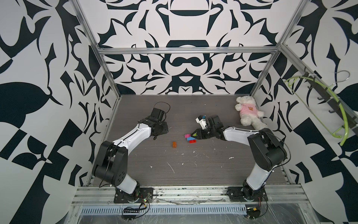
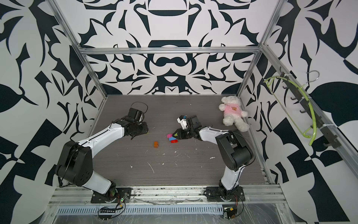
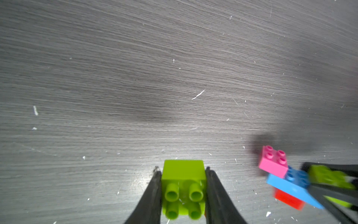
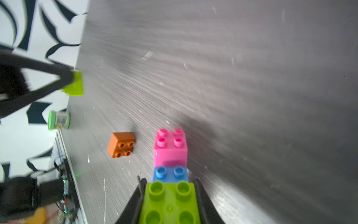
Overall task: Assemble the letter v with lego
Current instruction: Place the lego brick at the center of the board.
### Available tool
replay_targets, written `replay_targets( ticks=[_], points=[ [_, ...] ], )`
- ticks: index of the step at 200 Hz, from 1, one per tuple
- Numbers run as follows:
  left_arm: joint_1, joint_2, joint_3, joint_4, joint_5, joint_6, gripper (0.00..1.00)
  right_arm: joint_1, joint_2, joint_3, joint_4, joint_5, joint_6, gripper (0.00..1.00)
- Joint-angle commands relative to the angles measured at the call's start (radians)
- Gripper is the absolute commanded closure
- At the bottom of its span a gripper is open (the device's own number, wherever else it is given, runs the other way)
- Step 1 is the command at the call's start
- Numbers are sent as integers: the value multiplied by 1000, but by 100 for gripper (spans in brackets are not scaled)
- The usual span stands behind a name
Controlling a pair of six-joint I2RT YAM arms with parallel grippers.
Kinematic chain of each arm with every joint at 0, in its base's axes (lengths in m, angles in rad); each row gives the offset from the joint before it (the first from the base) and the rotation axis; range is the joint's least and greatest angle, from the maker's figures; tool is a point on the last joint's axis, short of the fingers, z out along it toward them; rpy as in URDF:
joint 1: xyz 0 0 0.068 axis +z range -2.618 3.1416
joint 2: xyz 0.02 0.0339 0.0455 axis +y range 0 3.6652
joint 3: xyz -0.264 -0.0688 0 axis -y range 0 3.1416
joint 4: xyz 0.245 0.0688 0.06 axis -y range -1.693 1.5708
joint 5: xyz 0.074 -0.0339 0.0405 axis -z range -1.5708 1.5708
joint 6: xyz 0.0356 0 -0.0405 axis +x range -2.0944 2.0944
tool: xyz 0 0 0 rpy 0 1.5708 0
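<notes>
Lime brick [image 4: 170,205] tight in right gripper [image 4: 169,181], second lime brick [image 3: 184,178] tight in left gripper [image 3: 183,170]; illegible barcode on tub [image 4: 58,120]

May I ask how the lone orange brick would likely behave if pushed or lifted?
The orange brick looks like rigid moulded plastic, so it should stay stiff in a grip. Small, it is probably light and would likely slide on the smooth table rather than roll. It seems to lie on its side, studs sideways, so a push might tip it.
</notes>
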Motion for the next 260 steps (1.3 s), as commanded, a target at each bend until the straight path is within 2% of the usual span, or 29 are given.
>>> replay_targets(
  ticks=[1,13,34,42,57,90,122,164,207,243,260],
  points=[
    [6,-29,-22,-17,6,15,88,46,-1,-33,175,126,241,94],
    [6,-32,-23,-18,6,15,88,45,1,-55,226,127,273,94],
    [9,-39,-29,-21,3,20,88,45,-12,-54,176,171,267,91],
    [10,-42,-33,-18,3,20,88,45,-16,-54,160,180,265,85],
    [12,-43,-32,-17,6,18,88,46,-17,-49,129,193,259,67],
    [12,-38,-26,-19,13,19,88,43,-11,-55,97,199,246,60],
    [14,-42,-17,-29,11,20,88,41,-13,-41,37,218,208,39],
    [13,-47,-11,-34,17,17,88,38,-50,-50,-3,256,162,40],
    [12,-43,-21,-16,32,-6,88,31,-55,-44,-18,240,135,41],
    [-5,-43,-68,37,69,-41,88,-3,-88,-41,-71,223,58,41],
    [-23,-37,-81,55,59,-48,87,-8,-112,-24,-128,265,15,46]
  ],
)
